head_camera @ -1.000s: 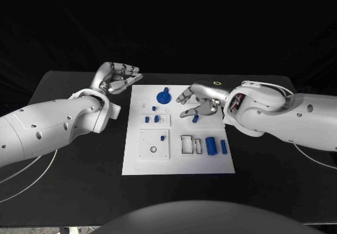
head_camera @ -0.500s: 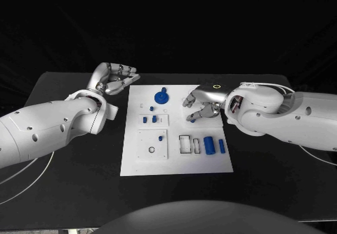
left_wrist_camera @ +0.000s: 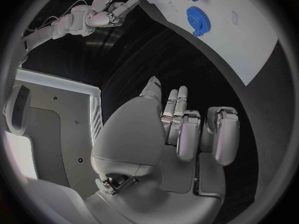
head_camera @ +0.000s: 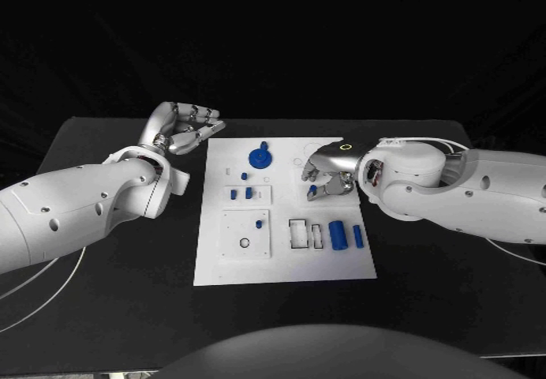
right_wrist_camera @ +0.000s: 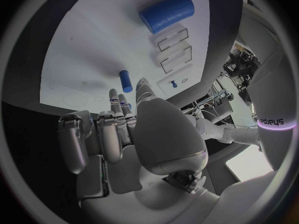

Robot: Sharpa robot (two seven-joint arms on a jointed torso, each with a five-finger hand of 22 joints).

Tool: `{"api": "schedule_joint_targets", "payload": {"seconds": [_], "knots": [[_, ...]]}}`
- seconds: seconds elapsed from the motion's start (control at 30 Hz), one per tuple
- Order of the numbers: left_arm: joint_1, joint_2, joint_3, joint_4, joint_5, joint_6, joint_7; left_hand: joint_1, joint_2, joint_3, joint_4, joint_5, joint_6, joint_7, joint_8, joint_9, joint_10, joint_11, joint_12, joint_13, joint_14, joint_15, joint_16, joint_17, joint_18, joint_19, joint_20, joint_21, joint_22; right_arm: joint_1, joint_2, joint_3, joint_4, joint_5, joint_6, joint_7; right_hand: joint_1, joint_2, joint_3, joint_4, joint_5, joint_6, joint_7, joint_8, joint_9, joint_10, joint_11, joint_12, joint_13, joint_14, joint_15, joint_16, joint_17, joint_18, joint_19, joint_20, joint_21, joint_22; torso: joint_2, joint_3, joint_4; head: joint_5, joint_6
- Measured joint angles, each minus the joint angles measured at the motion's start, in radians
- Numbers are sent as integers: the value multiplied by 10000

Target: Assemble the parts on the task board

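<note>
My right hand (head_camera: pixel 329 171) hangs over the far right part of the task board (head_camera: pixel 285 260), fingers curled inward, grasping nothing; a small blue peg (right_wrist_camera: pixel 126 80) lies just past my fingertips (right_wrist_camera: pixel 114 95). My left hand (head_camera: pixel 182 126) is partly open and empty beside the board's far left corner, near the blue gear (head_camera: pixel 262 159).

head camera looks down; both wrist cameras share the task board (head_camera: pixel 285 260).

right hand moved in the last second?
Yes. The right hand has pulled back toward the task board's right edge, away from the blue gear, and it has come lower.
</note>
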Motion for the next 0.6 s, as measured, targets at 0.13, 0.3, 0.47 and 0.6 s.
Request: {"api": "schedule_joint_targets", "payload": {"seconds": [0.13, 0.3, 0.47, 0.6], "knots": [[0, 1, 1, 0, -4, 0, 1, 0, 0, 0, 0, 0, 0, 0, 0, 0, 0, 0, 0, 0, 0, 0, 0, 0, 0, 0, 0, 0, 0, -20, 66, 0, -76, -43, 221, -143, 118, 13, 31, -109, 0, 170, -99, 77, 22, 324, -78, 111, 6, 2, -3, 0, 0, 0, 0, 0, 0, 0, -4, 4, 0, -10, 0], [0, 5, 3, -7, -7, 0, 2, 0, 0, 0, 0, 0, 0, 0, 0, 0, 0, 0, 0, 0, 0, 0, 0, -1, -1, 0, 0, 0, 0, -63, 184, 0, -161, -75, 402, -238, 264, 158, 150, -228, 0, 354, -211, 121, 35, 582, -207, 118, 5, 34, -119, 0, -1, 0, 0, 0, 0, -1, -7, 6, 0, -17, 0], [0, 2, 3, -7, -9, 0, 3, 0, 0, 0, 0, 0, 0, 0, 0, 0, 0, 0, 0, 0, 0, 0, 0, -1, -1, 0, 0, 0, 0, -88, 266, 0, -185, -90, 546, -284, 479, 374, 290, -367, 0, 409, -266, 120, 35, 675, -275, 119, -11, 22, -204, 0, -1, 0, -1, -78, 0, -1, -5, 6, 1, -41, 0], [0, -4, 2, -2, -10, 0, 3, 0, 0, 0, 0, 0, 0, 0, 0, 0, 0, 0, 0, 0, 0, 0, 0, -1, 0, 0, 0, 0, 0, -102, 276, 0, -187, -96, 640, -319, 625, 455, 385, -463, 0, 531, -318, 120, 34, 795, -325, 118, -18, 2, -254, 0, -2, 0, -1, -78, 0, -2, -2, 6, 0, -85, 0]]}}
